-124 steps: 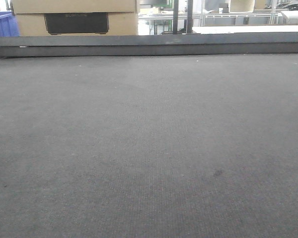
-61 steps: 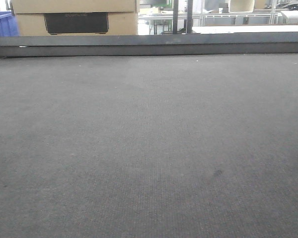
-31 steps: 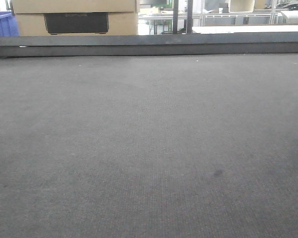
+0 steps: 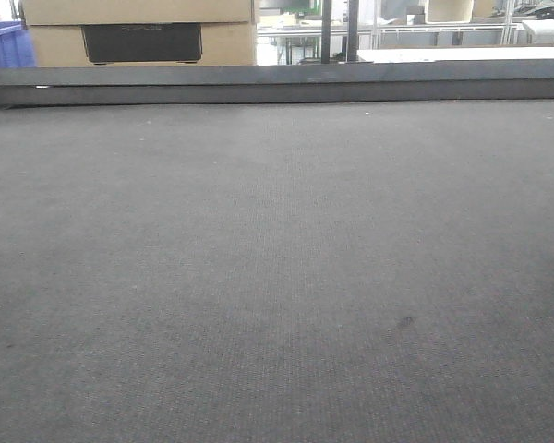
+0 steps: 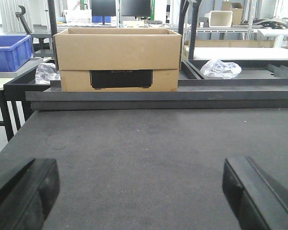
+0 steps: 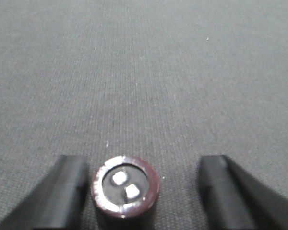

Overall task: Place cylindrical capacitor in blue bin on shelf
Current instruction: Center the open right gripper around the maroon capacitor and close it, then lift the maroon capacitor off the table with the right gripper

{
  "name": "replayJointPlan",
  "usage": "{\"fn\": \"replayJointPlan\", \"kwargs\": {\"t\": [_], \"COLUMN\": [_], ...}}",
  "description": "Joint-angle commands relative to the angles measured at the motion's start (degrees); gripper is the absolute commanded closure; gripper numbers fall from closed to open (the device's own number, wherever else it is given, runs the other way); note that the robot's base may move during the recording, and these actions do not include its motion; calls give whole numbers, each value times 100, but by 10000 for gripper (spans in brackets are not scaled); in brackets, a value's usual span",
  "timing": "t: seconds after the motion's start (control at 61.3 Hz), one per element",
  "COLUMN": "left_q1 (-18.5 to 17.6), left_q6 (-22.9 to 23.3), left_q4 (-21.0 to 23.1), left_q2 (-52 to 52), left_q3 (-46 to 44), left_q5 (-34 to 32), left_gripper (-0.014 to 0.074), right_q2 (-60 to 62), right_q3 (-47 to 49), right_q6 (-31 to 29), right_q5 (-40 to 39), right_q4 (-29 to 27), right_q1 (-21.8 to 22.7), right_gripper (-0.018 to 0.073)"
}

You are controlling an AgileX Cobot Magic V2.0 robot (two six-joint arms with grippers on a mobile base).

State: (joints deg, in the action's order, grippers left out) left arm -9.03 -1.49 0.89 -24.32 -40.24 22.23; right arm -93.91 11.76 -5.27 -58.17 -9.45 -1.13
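The capacitor (image 6: 125, 187) stands on end on the bench (image 6: 144, 72), between the fingers of your right hand (image 6: 143, 163). It is a short, dark maroon can. Its long axis looks vertical, and the end with two pale terminals points up at the wrist camera.

Expect it to be rigid and fairly light. The glossy sleeve will likely be slick, and the round body can roll if it tips. Grip across the side wall, about mid-height, with the pads on opposite sides of the cylinder. Keep off the terminal end.

The right hand is spread wide and not closed on the can. One finger (image 6: 67, 191) sits right against its side, though you cannot tell if they touch. The other finger is well apart from it, so the can is off-centre in the gap.

Your left hand (image 5: 139, 182) is also spread wide, with nothing in it, and faces a cardboard box (image 5: 117, 57) at the bench's far edge. A blue bin (image 5: 9, 50) shows beyond, to the left. No shelf is in view, so you cannot tell whether this is the target bin.
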Motion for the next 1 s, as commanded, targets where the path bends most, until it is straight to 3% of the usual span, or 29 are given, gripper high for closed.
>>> {"fn": "replayJointPlan", "kwargs": {"t": [0.0, 0.49, 0.571, 0.816, 0.979], "left_q1": [-27, -27, -27, -27, -27], "left_q6": [21, 21, 21, 21, 21], "left_q4": [19, 30, 30, 23, 23], "left_q2": [-14, -14, -14, -14, -14], "left_q3": [-46, -46, -46, -46, -8], "left_q5": [-56, -56, -56, -46, 138], "left_gripper": [-3, -3, -3, -3, -3], "right_q2": [-5, -32, -32, 144, 1004], "right_q3": [18, 18, 18, 18, 18], "right_q6": [-14, -14, -14, -14, -14], "right_q5": [-26, 125, 125, -73, 84], "right_q4": [22, 22, 22, 22, 22], "right_q1": [-6, -6, -6, -6, -6], "right_gripper": [260, 265, 323, 724, 720]}}
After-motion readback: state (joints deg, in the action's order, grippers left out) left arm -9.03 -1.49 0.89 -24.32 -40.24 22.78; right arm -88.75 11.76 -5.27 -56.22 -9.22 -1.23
